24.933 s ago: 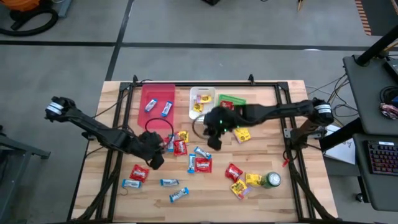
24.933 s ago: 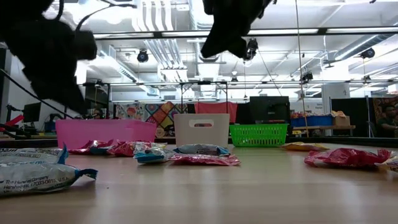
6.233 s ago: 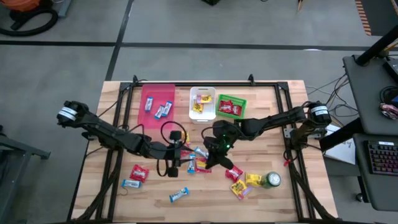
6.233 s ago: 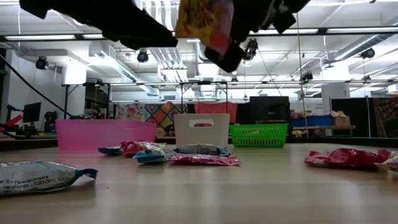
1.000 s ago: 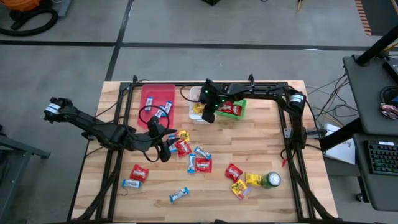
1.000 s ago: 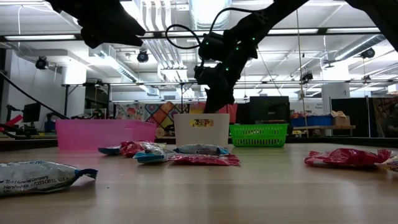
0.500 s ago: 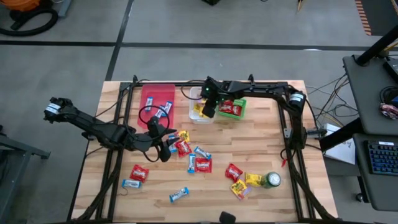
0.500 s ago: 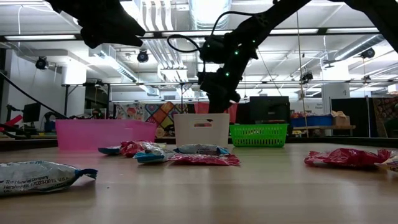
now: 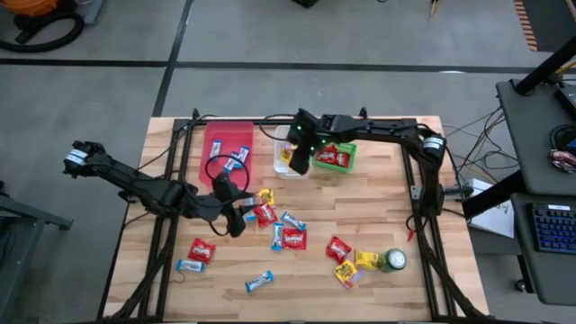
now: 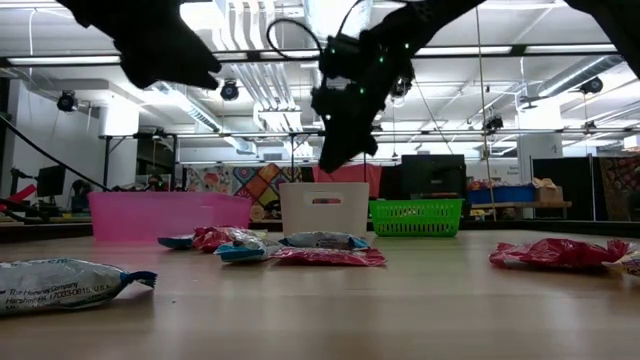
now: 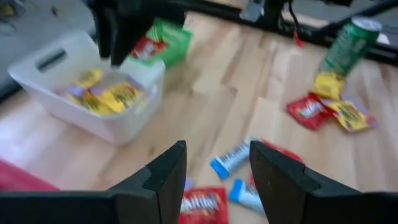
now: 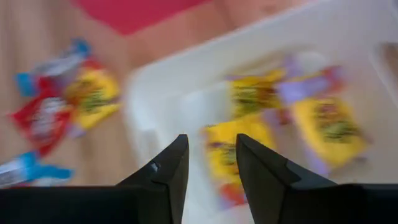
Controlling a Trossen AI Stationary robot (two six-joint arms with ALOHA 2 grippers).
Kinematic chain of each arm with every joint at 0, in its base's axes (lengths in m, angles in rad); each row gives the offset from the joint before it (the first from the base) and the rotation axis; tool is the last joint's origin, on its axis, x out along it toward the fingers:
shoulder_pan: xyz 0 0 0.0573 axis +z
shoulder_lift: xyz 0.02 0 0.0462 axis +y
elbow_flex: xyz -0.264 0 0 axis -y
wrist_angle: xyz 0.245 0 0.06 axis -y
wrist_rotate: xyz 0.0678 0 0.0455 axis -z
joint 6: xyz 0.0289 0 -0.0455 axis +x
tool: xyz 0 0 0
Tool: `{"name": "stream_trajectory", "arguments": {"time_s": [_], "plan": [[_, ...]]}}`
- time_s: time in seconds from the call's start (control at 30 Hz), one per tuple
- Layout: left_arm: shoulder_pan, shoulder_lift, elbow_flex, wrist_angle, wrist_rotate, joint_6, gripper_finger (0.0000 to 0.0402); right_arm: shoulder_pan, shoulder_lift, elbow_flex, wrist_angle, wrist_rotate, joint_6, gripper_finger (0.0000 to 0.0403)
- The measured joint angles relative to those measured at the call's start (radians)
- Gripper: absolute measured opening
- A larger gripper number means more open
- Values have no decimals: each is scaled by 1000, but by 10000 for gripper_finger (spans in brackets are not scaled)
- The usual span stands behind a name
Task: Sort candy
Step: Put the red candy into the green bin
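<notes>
Yellow candy packets [image 12: 249,140] lie in the white bin [image 9: 292,150] at the back of the tabletop [image 9: 378,202]. Blue-and-silver bars [image 9: 236,157] lie in the pink bin [image 9: 216,142], red packets [image 9: 329,157] in the green basket [image 9: 342,144]. More candy [image 9: 288,236] is scattered over the tabletop's middle and front, near a green can [image 9: 393,261]. The right gripper [image 9: 298,162] hangs over the white bin, jaws parted and empty. The left gripper [image 9: 232,205] hovers just in front of the pink bin, jaws apart, holding nothing.
</notes>
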Motion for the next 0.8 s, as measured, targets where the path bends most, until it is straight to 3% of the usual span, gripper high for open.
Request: {"name": "stream_trajectory", "arguments": {"time_s": [0.4, 0.67, 0.8], "plan": [[0, 19, 0, -235, 222, -339, 160, 210, -112, 2, -128, -32, 46, 102], [-34, 81, 0, -334, 582, -571, 160, 353, -129, 2, -145, -31, 46, 102], [-92, 135, 0, -347, 712, -688, 160, 395, -130, 2, -146, -30, 48, 95]]}}
